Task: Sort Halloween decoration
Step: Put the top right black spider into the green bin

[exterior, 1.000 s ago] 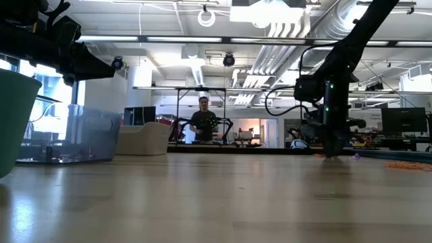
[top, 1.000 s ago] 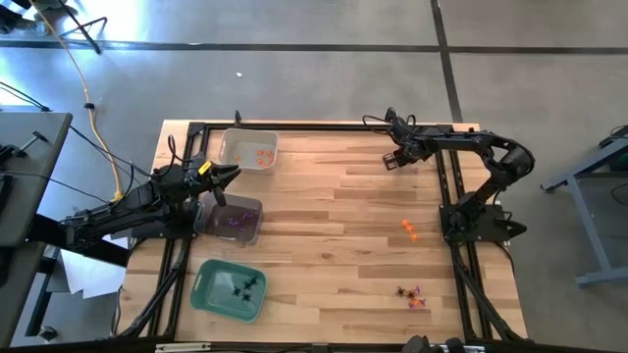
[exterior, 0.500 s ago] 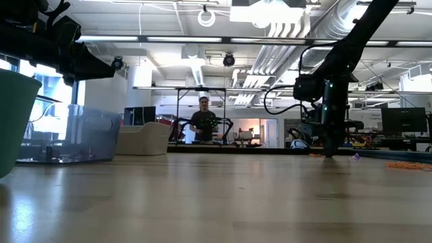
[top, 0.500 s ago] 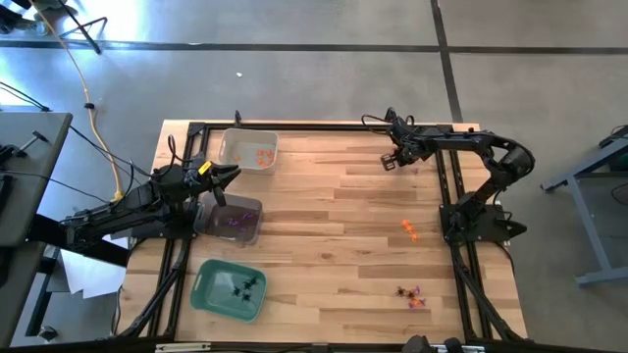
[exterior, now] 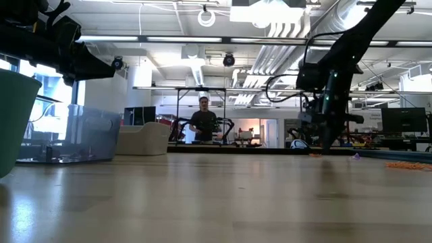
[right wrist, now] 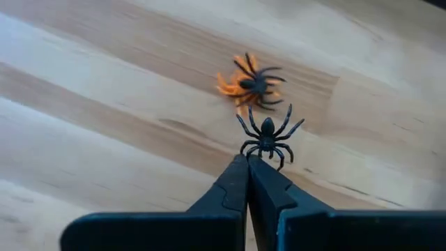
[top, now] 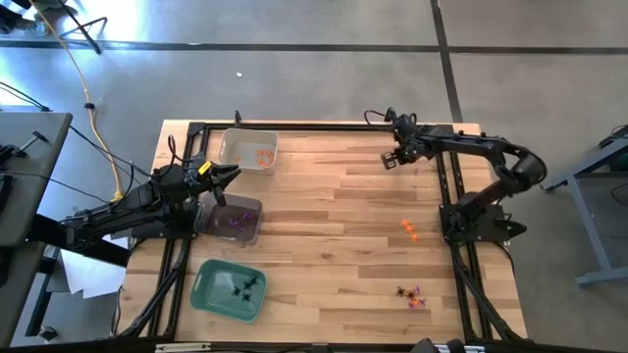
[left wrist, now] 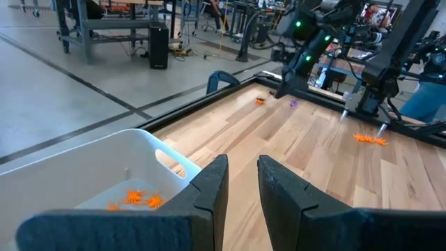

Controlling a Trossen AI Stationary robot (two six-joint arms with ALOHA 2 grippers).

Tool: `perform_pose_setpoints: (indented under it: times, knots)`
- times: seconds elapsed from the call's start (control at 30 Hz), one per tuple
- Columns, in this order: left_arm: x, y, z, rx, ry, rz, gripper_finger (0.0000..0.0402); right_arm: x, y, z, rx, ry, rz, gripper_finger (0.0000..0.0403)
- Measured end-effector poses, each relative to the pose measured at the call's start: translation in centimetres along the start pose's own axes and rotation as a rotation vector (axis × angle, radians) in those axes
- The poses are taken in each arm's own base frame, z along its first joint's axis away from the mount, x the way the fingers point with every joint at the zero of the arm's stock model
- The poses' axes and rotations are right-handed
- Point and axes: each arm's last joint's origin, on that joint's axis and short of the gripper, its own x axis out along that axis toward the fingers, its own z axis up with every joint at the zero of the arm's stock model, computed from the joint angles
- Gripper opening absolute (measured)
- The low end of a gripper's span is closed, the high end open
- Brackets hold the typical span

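Observation:
My right gripper [right wrist: 248,162] is shut on a small black spider [right wrist: 267,136], one of the Halloween decoration pieces, at the table's far right [top: 390,163]. Just beyond it a second black spider lies on an orange one [right wrist: 249,84] on the wood. My left gripper [left wrist: 241,187] hovers open at the left [top: 231,176], between the white tray of orange pieces [top: 248,150] and the clear tray of purple pieces [top: 233,221]. A green tray [top: 229,289] holds black spiders. My right gripper pinches the black spider's head end between the very tips of its two fingers. The fingers come steeply from above. The spider sticks out beyond the fingertips, body and legs spread; whether it is clear of the wood I cannot tell.
Loose orange pieces [top: 409,229] lie at the right, and a mixed cluster [top: 411,294] sits near the front right. A purple piece [left wrist: 293,103] lies close to my right arm. Black frame rails run along both table sides. A person stands far off in the room [exterior: 204,125].
My right gripper has risen a little from the tabletop at the far right and tipped slightly. My left arm has kept still.

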Motion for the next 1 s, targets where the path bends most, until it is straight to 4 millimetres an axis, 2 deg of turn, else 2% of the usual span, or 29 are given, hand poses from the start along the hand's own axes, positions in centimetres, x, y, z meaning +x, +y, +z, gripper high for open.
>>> perform_pose_setpoints:
  times: [0.17, 0.33, 0.57, 0.73, 0.83, 1.0]
  knots:
    - [0.0, 0.0, 0.0, 0.000, 0.000, 0.000, 0.0065, -1.6, 0.1, 0.1, 0.025, -0.042, 0.083, 0.0000]
    - [0.0, 0.0, 0.0, -0.002, 0.000, 0.000, 0.0065, -3.0, 1.1, 0.5, 0.007, -0.096, 0.278, 0.0000]
    - [0.0, -0.2, 0.1, -0.065, -0.003, -0.055, 0.0065, -5.0, 5.6, 1.8, -0.065, -0.302, 0.655, 0.0000]
    - [0.0, -0.7, 1.4, -0.136, -0.113, -0.148, 0.0065, -7.1, 9.0, 1.6, -0.135, -0.458, 0.833, 0.0000]
    - [0.2, -1.2, 2.0, -0.144, -0.166, -0.209, 0.0065, -7.8, 10.5, 1.0, -0.165, -0.513, 0.858, 0.0000]
    - [1.2, -2.1, 2.4, -0.144, -0.168, -0.278, 0.0065, -8.6, 12.3, -0.2, -0.192, -0.599, 0.797, 0.0000]
